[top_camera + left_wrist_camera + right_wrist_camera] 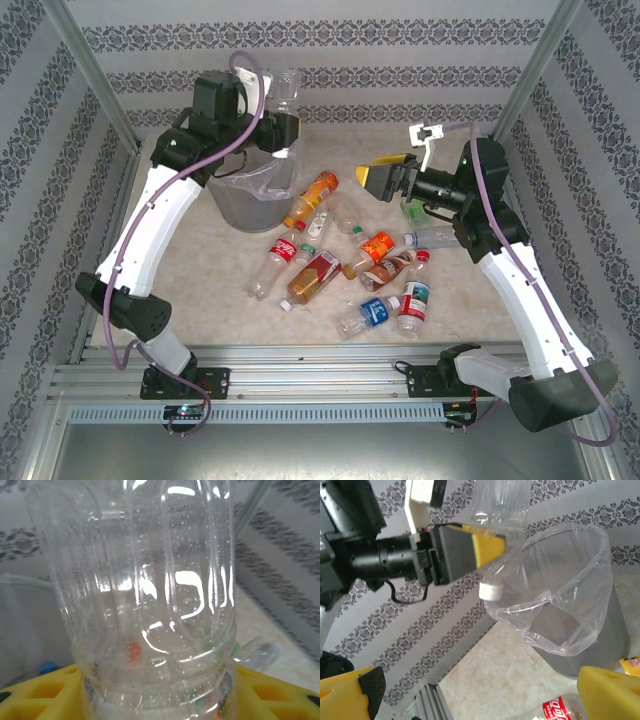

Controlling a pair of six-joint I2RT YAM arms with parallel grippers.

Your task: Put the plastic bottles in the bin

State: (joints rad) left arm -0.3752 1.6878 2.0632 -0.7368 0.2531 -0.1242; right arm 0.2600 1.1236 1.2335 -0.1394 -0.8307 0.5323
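seen from above, a grey round bin (232,208) lined with a loose clear plastic bag (262,183) stands on a pale table (200,290).

the white left arm rises to the left of the bin and reaches over it. the left gripper (284,137) sits above the bin's far right rim. its yellow fingers (40,692) are pinching a clear bottle (288,92) around the body. the bottle is held upside down, with its base pointing up. its white cap (491,591) hangs close above the bag's edge at the bin's rim. up close, the bottle has no label and is beaded with droplets.

to the right of the bin, the other bottles lie on their sides in a loose heap on the table. an orange-labelled bottle (318,190) lies just beside the bin's right wall. toward the front, right of the bin, are a red-labelled bottle (283,250) and, just beside it, a bottle of brown drink (314,276). farther right of the bin lie a second orange bottle (377,244), a blue-labelled bottle (373,312) and a teal-labelled bottle (414,300) with a red cap.

the right gripper (372,178) hovers well to the right of the bin, above the far side of the heap, and faces back toward the bin. its yellow fingers are spread wide with nothing between them.
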